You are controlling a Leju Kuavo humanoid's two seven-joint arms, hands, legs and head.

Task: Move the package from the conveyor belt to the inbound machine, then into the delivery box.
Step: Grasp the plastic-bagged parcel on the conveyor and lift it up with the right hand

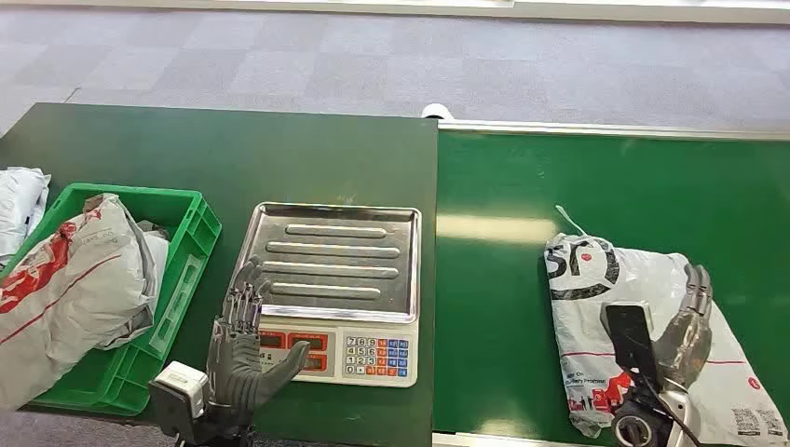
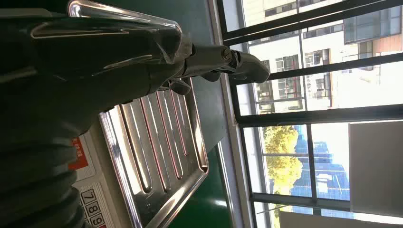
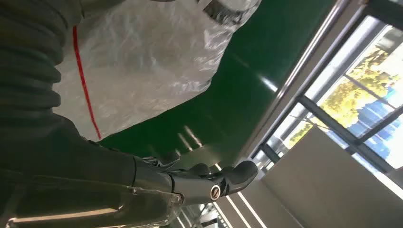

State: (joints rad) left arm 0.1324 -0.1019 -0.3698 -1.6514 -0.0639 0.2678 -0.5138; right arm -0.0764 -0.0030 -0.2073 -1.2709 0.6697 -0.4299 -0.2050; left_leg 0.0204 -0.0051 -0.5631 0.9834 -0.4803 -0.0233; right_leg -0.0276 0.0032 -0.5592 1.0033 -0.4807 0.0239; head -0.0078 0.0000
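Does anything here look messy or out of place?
Mostly tidy. The green plastic crate is overfilled: a grey and red plastic mail bag bulges over its rim. The crumpled white plastic package lies askew on the green conveyor belt.

We see grey carpet tiles (image 1: pixel 373 65) at twelve o'clock; tall windows (image 2: pixel 323 95) show sunlit buildings and trees (image 2: pixel 283 156).

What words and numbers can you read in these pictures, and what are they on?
"7", "8", "9": on the scale's keypad, seen from the left wrist.
Keypad digits in the head view: "7 8 9", "4 5 6", "1 2 3" and "0".
Big black print on the white package on the conveyor belt: unclear letters.
Its small labels: blurred.
Red print on the bags in the green box: unreadable.
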